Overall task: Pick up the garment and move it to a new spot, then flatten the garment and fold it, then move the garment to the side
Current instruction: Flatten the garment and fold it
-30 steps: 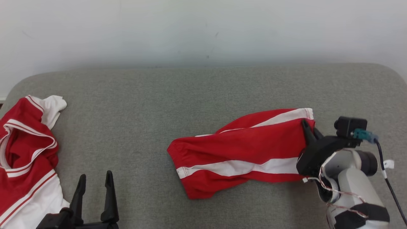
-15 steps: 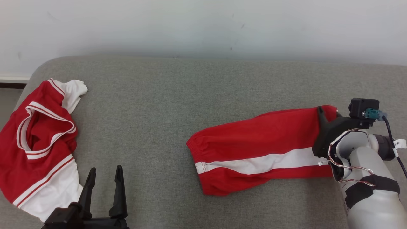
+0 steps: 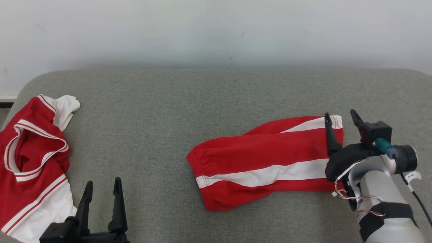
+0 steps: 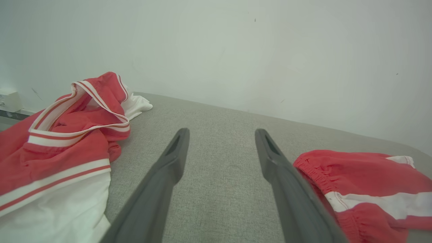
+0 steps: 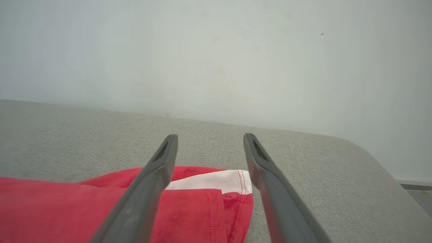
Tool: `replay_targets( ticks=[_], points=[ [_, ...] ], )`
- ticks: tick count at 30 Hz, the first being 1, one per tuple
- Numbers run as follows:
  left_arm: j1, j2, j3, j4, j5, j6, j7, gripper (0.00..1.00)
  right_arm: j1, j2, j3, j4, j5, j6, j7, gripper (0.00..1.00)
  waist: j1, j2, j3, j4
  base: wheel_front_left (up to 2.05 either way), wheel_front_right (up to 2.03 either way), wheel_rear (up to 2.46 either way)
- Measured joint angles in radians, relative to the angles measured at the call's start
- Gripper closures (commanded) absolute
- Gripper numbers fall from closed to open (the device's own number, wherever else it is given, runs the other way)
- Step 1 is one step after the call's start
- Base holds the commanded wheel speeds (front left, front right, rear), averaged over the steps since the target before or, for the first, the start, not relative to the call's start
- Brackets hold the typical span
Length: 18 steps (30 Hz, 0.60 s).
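Note:
Red shorts with a white stripe [image 3: 266,162] lie folded lengthwise on the grey cushion, waistband to the left, leg hems to the right. My right gripper [image 3: 340,118] hovers open over the hem end [image 5: 216,199], its fingers [image 5: 158,168] apart with nothing between them. My left gripper [image 3: 103,189] stands open at the lower left, between the two garments. In the left wrist view its fingers [image 4: 175,155] spread over bare cushion, the shorts' waistband [image 4: 317,172] just to their right.
A crumpled red and white shirt [image 3: 30,162] lies at the left end of the cushion [image 3: 189,101], also seen as the shirt [image 4: 60,135] in the left wrist view. A pale wall [image 3: 216,30] rises behind. The cushion's right edge [image 5: 378,158] rounds off past the shorts.
My right gripper has opened and let go of the shorts' hem, which now lies on the cushion. The head camera has shifted between frames. The left gripper holds its pose.

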Motion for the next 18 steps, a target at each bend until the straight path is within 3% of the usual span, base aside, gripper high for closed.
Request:
replay_targets(
  ticks=[11, 18],
  points=[
    [-0.009, 0.0, 0.038, 0.054, 0.013, 0.001, 0.0, 0.0, 0.263, 0.046, 0.132, -0.378, 0.096, 0.0, -0.032, 0.0, 0.0, 0.0, -0.047, -0.072, 0.0, 0.0, 0.0],
    [-0.027, 0.0, 0.043, 0.092, 0.013, 0.009, 0.0, 0.0, 0.378, 0.059, 0.15, -0.475, 0.12, 0.0, -0.034, 0.0, -0.0001, 0.0, -0.078, -0.095, 0.0, 0.0, 0.0]
  ],
)
